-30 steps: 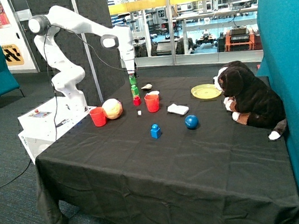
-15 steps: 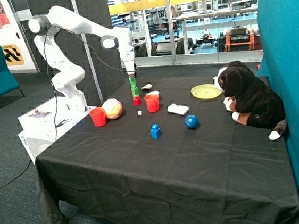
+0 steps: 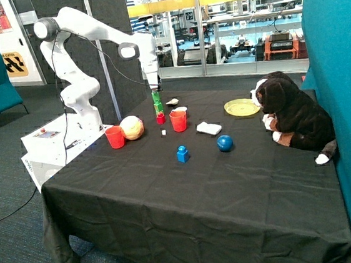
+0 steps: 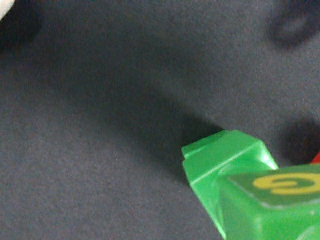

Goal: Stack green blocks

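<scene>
We see the black table (image 3: 232, 194) carrying everything, with our arm reaching over its far side. Beside the red cup (image 3: 178, 120) stands a thin column: the green blocks (image 3: 158, 106) piled on a small red block (image 3: 160, 118), probably a base. The gripper (image 3: 154, 87) sits right at the column's top, seemingly seating the uppermost block. Whether its jaws clamp that block or stand apart, we cannot tell. In the wrist view, green plastic (image 4: 235, 170) fills one corner, directly under the camera.

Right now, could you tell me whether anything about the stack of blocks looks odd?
Yes: the small bright green plastic blocks stand on a small red block, between the red cups, so the column's base is not green. The gripper is at its top.
</scene>
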Available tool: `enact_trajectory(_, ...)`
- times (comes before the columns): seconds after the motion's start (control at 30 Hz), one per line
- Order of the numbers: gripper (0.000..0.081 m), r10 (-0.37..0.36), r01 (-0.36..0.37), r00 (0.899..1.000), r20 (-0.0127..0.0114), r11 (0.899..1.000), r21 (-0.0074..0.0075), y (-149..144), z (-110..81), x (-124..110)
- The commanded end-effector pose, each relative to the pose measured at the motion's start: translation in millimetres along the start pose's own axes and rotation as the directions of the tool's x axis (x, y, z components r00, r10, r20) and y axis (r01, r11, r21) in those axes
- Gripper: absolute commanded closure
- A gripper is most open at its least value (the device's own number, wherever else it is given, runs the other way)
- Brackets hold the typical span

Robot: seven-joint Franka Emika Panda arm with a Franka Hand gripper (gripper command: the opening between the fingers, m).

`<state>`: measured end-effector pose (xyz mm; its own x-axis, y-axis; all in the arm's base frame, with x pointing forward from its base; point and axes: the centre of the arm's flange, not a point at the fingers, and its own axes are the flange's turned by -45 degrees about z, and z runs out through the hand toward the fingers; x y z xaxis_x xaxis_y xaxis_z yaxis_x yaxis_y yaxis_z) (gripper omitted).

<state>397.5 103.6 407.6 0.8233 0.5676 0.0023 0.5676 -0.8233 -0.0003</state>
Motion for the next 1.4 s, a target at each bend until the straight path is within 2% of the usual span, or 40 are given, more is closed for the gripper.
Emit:
enact_trajectory(0.0,0.0808,0.007,-0.007,1.0,0.0023,1.0,-0.0003,-1.7,7.2,-0.4)
enact_trajectory(1.37,0.0808,0.009,-0.009,1.0,0.0023,1.0,-0.0003,2.6,12.2,-0.4)
